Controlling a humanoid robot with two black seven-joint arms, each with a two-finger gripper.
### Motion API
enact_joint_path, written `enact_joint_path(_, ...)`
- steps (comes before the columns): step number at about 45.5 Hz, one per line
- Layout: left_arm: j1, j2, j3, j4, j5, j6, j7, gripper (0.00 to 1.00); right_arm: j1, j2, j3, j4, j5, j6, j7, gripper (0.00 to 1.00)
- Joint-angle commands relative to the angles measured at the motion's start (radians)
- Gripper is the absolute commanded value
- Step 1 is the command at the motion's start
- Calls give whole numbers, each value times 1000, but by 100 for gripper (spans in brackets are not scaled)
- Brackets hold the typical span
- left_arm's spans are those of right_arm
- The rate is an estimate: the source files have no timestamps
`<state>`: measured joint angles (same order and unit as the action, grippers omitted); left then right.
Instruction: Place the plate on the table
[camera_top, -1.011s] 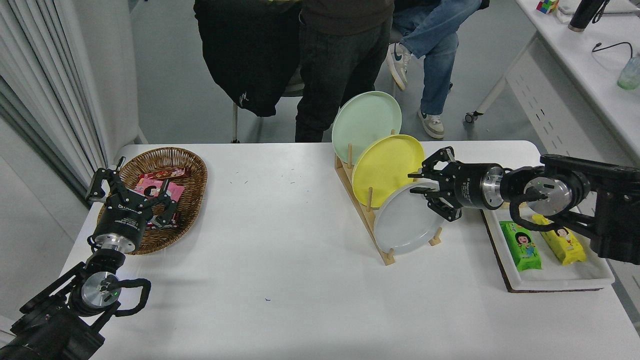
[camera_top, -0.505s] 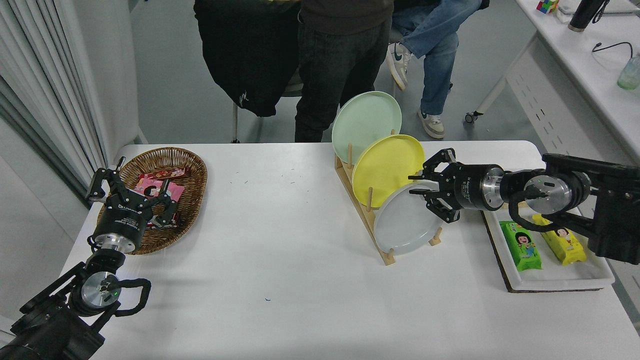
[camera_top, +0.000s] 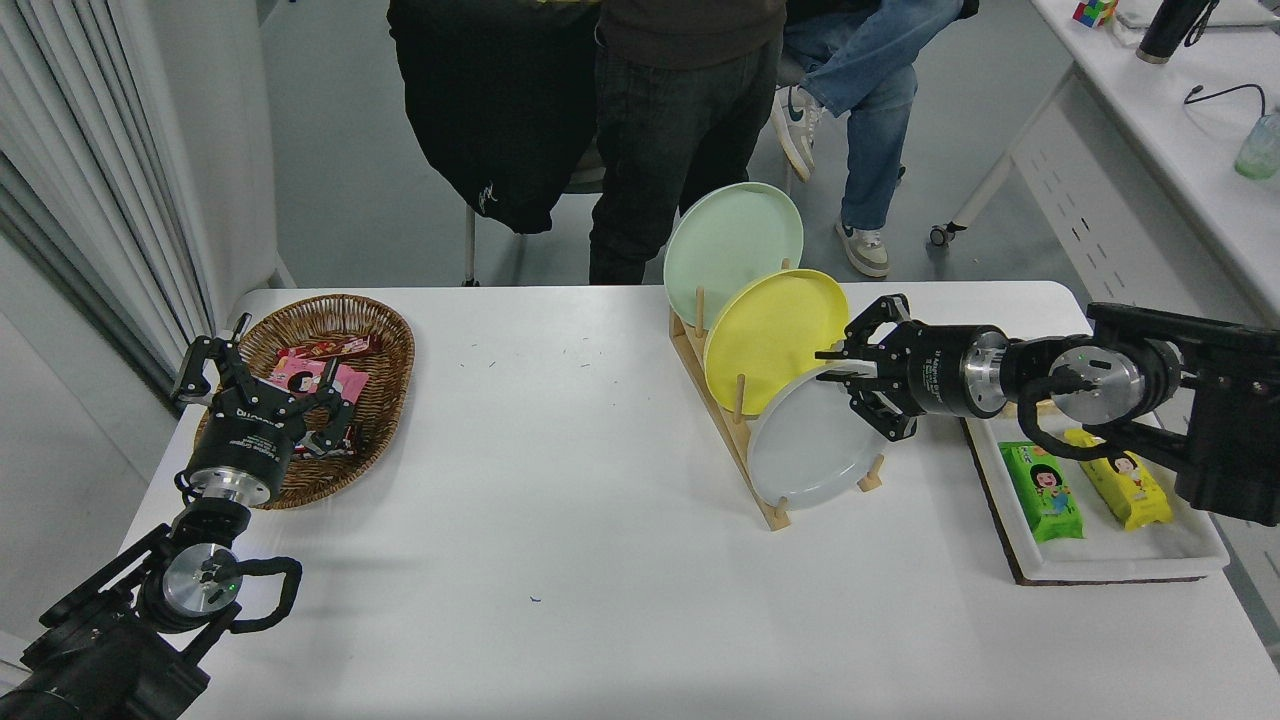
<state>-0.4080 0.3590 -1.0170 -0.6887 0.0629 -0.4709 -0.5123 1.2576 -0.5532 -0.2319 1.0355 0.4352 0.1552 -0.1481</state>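
Upright, leaning in the front slot of the wooden rack (camera_top: 745, 440), resting against its pegs: the light grey plate (camera_top: 812, 445). Just behind the grey plate in the same rack, a yellow plate (camera_top: 775, 335); behind that one, a mint green plate (camera_top: 733, 250). At the grey plate's upper right rim, the right gripper (camera_top: 840, 385), reaching in from the right, fingers spread either side of the rim, whether already pressing on it not clear. Right of the rack, a white tray (camera_top: 1120, 560) with a green packet (camera_top: 1042, 490) and a yellow packet (camera_top: 1117, 490). Under all of it, the white table (camera_top: 560, 520). Well left of the rack, a wicker basket (camera_top: 385, 345) with snack packets. Over the basket's near edge, the left gripper (camera_top: 262, 392), parked, fingers spread and empty. Beyond the table's far edge, behind the rack, legs of people (camera_top: 660, 150).
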Motion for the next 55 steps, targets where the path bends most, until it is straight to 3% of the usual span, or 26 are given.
enact_joint_path(1, 0, 0, 0, 0, 0, 0, 0, 98, 2, -1, 2, 0, 2, 1, -10, 9)
enact_joint_path(16, 0, 0, 0, 0, 0, 0, 0, 98, 3, -4, 2, 1, 2, 1, -39, 8)
enact_joint_path(23, 0, 0, 0, 0, 0, 0, 0, 98, 6, -7, 3, 5, -1, 7, -74, 0)
enact_joint_path(55, 0, 0, 0, 0, 0, 0, 0, 98, 13, -30, 140, 6, -36, 75, -97, 0)
